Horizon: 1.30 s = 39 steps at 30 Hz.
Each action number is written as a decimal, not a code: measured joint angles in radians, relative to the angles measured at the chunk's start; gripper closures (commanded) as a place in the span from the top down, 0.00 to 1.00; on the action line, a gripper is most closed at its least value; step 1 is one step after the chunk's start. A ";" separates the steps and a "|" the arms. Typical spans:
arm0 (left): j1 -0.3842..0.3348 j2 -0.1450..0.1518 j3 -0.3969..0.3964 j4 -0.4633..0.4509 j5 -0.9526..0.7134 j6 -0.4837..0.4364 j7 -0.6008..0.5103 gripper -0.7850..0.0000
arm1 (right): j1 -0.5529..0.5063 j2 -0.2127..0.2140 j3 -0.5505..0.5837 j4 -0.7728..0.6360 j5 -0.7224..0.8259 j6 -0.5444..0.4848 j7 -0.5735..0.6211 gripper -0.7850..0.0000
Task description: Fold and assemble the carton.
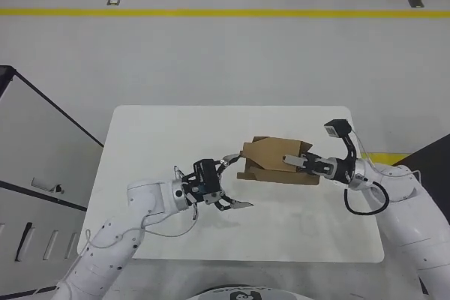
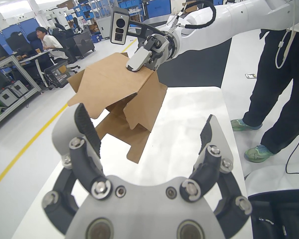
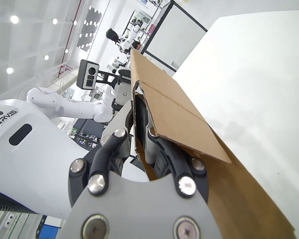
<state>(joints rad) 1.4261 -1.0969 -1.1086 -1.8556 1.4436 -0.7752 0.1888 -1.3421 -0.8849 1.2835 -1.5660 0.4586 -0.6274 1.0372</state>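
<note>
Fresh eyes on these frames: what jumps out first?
The brown carton, half-folded with its flaps loose, sits right of centre on the white table. The right gripper is shut on the carton's top panel. The left gripper is wide open close by the loose flaps.

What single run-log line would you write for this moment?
carton: partly unfolded | right gripper: shut on carton panel | left gripper: open, facing carton | folding: unfinished
</note>
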 measured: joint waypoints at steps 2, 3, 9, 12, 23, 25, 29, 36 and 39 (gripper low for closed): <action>0.002 -0.001 0.008 -0.002 0.001 0.009 -0.020 1.00 | -0.004 -0.001 -0.001 -0.008 -0.004 0.011 -0.016 0.00; 0.002 -0.001 0.013 -0.003 -0.002 0.012 -0.028 1.00 | -0.006 -0.002 -0.003 -0.014 -0.008 0.018 -0.026 0.00; -0.005 -0.002 0.028 0.001 -0.019 0.007 -0.048 1.00 | -0.011 -0.006 -0.012 -0.019 0.020 0.036 -0.022 0.00; -0.006 -0.001 0.030 -0.002 -0.021 0.007 -0.060 1.00 | -0.011 -0.008 -0.014 -0.016 0.026 0.034 -0.025 0.00; -0.002 0.004 0.037 -0.028 -0.019 -0.016 -0.068 0.50 | -0.017 -0.014 -0.013 -0.018 0.003 0.050 -0.054 0.00; -0.003 0.005 0.039 -0.028 -0.018 -0.021 -0.068 0.47 | -0.016 -0.015 -0.015 -0.017 0.002 0.056 -0.056 0.00; -0.006 0.006 0.046 -0.026 -0.016 -0.025 -0.071 0.46 | -0.014 -0.017 -0.016 -0.013 -0.004 0.069 -0.064 0.00; -0.009 0.007 0.052 -0.025 -0.022 -0.028 -0.073 0.48 | -0.012 -0.021 -0.017 -0.013 -0.010 0.083 -0.072 0.00; -0.012 0.008 0.059 -0.028 -0.022 -0.035 -0.076 0.49 | -0.011 -0.022 -0.019 -0.014 -0.010 0.088 -0.069 0.00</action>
<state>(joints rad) 1.4142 -1.0891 -1.0494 -1.8831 1.4218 -0.8104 0.1127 -1.3533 -0.9071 1.2640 -1.5800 0.4490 -0.5391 0.9682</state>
